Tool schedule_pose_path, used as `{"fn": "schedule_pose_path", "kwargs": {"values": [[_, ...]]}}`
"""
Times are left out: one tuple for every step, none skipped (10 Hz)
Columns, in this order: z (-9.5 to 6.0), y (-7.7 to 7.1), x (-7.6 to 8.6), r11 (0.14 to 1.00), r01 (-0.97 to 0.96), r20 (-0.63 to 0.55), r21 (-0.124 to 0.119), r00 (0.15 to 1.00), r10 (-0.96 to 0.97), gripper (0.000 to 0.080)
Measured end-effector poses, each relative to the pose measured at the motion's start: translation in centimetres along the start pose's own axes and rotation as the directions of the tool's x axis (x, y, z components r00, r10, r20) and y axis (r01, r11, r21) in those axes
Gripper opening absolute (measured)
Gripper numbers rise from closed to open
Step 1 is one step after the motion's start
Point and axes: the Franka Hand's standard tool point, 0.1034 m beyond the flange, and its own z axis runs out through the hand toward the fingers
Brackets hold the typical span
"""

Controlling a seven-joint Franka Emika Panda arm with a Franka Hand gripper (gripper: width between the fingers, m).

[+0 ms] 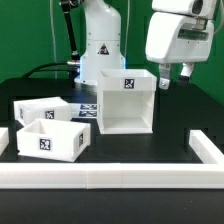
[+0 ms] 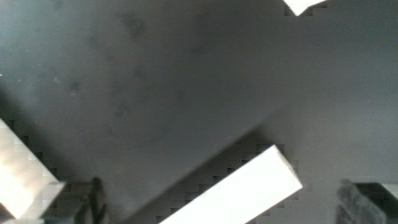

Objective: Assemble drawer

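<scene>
The drawer's white hollow housing (image 1: 126,101) stands upright in the middle of the black table, open on top, with a tag on its front. Two smaller white trays lie at the exterior view's left, one behind (image 1: 42,108) and one in front (image 1: 52,141), both tagged. My gripper (image 1: 174,76) hangs high above the table, to the right of the housing and apart from it. It is open and empty. In the wrist view the gripper (image 2: 217,205) shows two dark fingers (image 2: 71,200) spread wide over dark table, with a white strip (image 2: 263,182) far below between them.
Long white border rails run along the front (image 1: 110,178) and the right (image 1: 206,148) of the table. The marker board (image 1: 88,106) lies flat between the trays and the housing. The robot base (image 1: 100,45) stands behind the housing.
</scene>
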Motion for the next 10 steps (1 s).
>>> {"fn": "schedule_pose_path", "kwargs": {"values": [[0.0, -0.1, 0.0, 1.000, -0.004, 0.005, -0.012, 1.000, 0.004, 0.0649], [0.0, 0.0, 0.0, 1.000, 0.001, 0.007, -0.016, 1.000, -0.001, 0.0649], [0.0, 0.0, 0.0, 1.000, 0.004, 0.008, -0.017, 1.000, -0.003, 0.0649], [0.1, 0.0, 0.0, 1.000, 0.004, 0.008, -0.016, 1.000, -0.004, 0.0649], [-0.1, -0.2, -0.2, 1.000, -0.025, 0.010, -0.016, 1.000, 0.026, 0.0649], [-0.5, -0.7, -1.3, 0.997, -0.079, 0.023, -0.008, 0.997, 0.079, 0.0649], [-0.9, -0.9, -2.4, 0.992, -0.127, 0.040, 0.018, 0.991, 0.127, 0.0649], [-1.1, -0.8, -3.1, 0.986, -0.165, 0.043, 0.035, 0.986, 0.164, 0.0649], [-1.1, -1.0, -3.9, 0.979, -0.200, 0.042, 0.050, 0.979, 0.198, 0.0649], [-0.9, -1.5, -4.7, 0.975, -0.213, 0.041, 0.056, 0.977, 0.211, 0.0649]]}}
